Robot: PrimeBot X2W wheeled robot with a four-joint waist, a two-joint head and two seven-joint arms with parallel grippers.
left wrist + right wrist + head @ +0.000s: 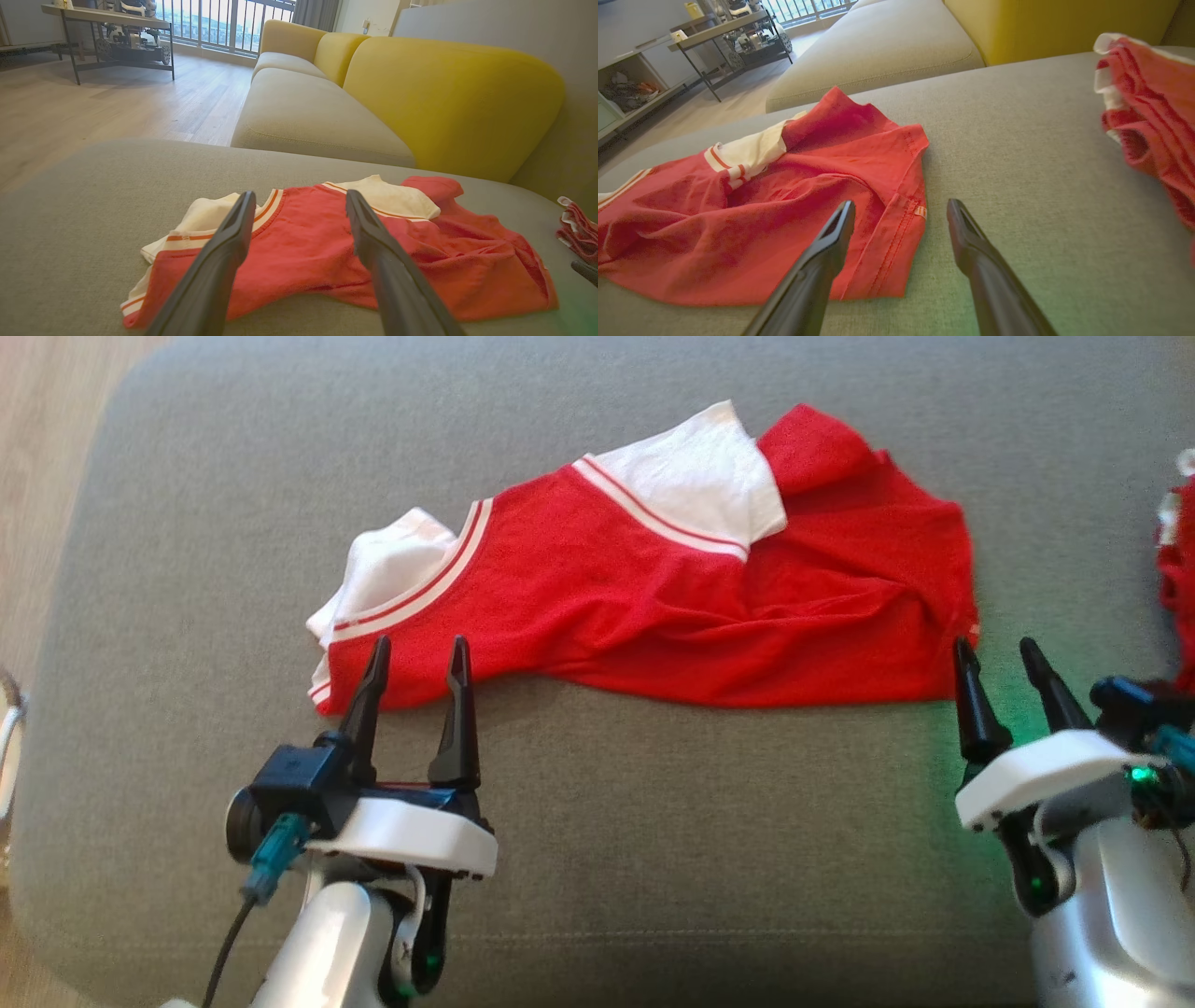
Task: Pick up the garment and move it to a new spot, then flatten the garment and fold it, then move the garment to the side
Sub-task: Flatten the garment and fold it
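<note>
The garment [644, 597] is a red T-shirt with white sleeves and red-white striped trim, lying rumpled on the grey cushion [597, 859]. In the left wrist view the garment [327, 252] spreads out just beyond the fingers; in the right wrist view its hem corner [896, 219] lies between and left of the fingers. My left gripper [418, 658] is open, its tips over the shirt's lower left edge near the collar end. At the hem's lower right corner my right gripper [997, 658] stands open, holding nothing.
A second bunched red-and-white cloth [1178, 569] lies at the cushion's right edge, also seen as cloth [1148, 116] in the right wrist view. A yellow sofa [420, 93] stands beyond the cushion. Wooden floor [47, 448] lies to the left.
</note>
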